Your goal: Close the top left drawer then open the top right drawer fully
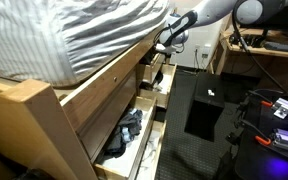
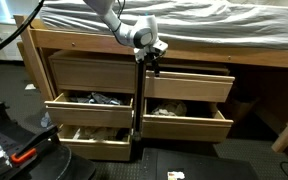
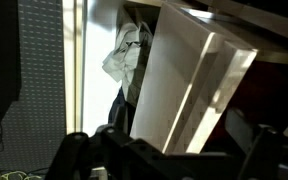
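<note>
Where the 2 top drawers meet at the centre post [image 2: 137,100], the fingers [image 2: 150,60] hang at the inner edge of the top right drawer [image 2: 189,85]. Top left drawer [image 2: 89,72] looks pushed in. Both lower drawers [image 2: 89,130] stand out, clothes [image 2: 102,99] inside. Fingers wide open, holding nothing.

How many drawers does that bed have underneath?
5, in an exterior view: top left drawer, middle left drawer, bottom left drawer, top right drawer, lower right drawer. Others may be hidden.
</note>
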`<state>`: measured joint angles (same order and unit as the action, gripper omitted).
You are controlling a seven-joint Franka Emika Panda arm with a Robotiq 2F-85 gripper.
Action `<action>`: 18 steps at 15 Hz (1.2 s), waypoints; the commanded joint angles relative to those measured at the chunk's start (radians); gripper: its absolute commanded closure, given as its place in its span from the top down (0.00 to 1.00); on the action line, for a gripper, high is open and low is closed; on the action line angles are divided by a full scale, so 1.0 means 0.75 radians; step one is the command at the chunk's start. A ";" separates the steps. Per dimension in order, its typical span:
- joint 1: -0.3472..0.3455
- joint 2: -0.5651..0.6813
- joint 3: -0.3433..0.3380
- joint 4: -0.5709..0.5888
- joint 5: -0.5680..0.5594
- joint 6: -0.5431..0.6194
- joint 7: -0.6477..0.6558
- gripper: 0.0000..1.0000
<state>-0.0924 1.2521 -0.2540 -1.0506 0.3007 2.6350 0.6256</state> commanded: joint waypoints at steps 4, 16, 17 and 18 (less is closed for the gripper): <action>-0.069 0.031 0.113 0.076 0.001 -0.019 -0.016 1.00; -0.031 0.046 0.076 0.059 -0.001 -0.006 0.063 1.00; -0.031 0.068 0.074 0.079 -0.001 0.000 0.084 1.00; -0.031 0.085 0.073 0.098 -0.001 0.000 0.093 1.00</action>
<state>-0.1154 1.3170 -0.1992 -0.9760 0.2998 2.6347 0.6961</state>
